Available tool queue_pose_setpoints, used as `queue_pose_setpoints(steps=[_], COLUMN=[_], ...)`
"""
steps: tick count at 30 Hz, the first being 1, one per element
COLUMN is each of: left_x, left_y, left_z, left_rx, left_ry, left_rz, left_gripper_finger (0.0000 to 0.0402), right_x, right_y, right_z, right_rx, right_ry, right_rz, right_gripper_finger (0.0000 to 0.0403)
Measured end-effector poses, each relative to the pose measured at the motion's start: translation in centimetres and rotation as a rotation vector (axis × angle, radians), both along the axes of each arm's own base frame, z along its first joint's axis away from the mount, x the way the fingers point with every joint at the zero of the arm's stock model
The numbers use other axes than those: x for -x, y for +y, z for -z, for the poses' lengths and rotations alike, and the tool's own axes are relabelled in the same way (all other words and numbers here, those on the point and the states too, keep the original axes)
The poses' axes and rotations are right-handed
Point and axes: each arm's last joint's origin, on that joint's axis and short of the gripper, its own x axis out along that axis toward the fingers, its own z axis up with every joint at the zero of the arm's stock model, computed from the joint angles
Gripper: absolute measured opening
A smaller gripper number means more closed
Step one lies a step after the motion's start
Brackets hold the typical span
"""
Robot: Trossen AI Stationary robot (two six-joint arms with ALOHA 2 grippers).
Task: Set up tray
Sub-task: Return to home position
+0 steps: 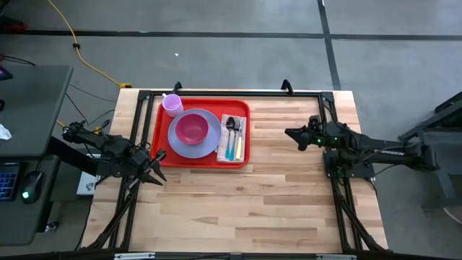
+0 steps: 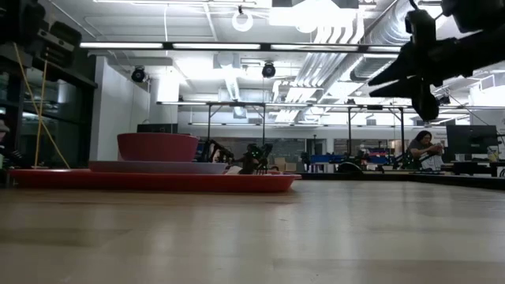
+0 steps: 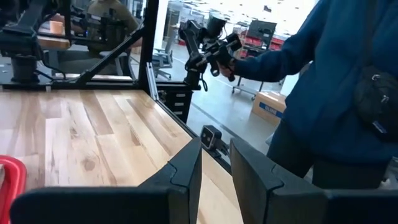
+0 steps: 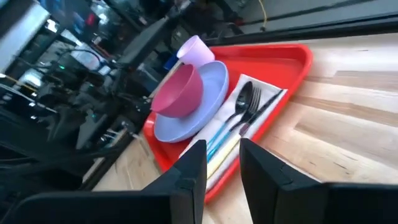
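From above, we saw the tray on the left arm's side of the table, carrying the lavender plate, pink bowl, cup and a napkin with cutlery laid side by side, so we judged the setting complete. The left gripper hung just off one tray corner, and the right gripper was well apart, both clear of it. At table height the tray lay flat. Each wrist view showed fingers parted by a narrow gap and gripping nothing, which suited parking at home.
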Motion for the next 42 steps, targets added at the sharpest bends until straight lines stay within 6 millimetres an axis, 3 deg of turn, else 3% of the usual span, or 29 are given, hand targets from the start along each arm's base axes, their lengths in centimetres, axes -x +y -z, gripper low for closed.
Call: queue_pose_setpoints(steps=[14, 29, 42], left_x=[-0.1, -0.2, -0.2], left_y=[0.2, 0.3, 0.4], left_z=[-0.6, -0.6, -0.5], left_rx=[0.021, -0.028, -0.066], left_ry=[-0.063, -0.089, -0.105], left_rz=[-0.063, -0.132, -0.16], left_gripper_finger=[0.0115, 0.0115, 0.0115], right_x=[0.9, 1.1, 1.0], right_y=[0.4, 0.6, 0.9], right_z=[2.6, 2.5, 2.1], right_rx=[0.036, 0.16, 0.382], right_ry=[-0.138, -0.123, -0.101], right_rz=[-0.069, -0.125, -0.191], right_gripper_finger=[0.0074, 0.0074, 0.0074])
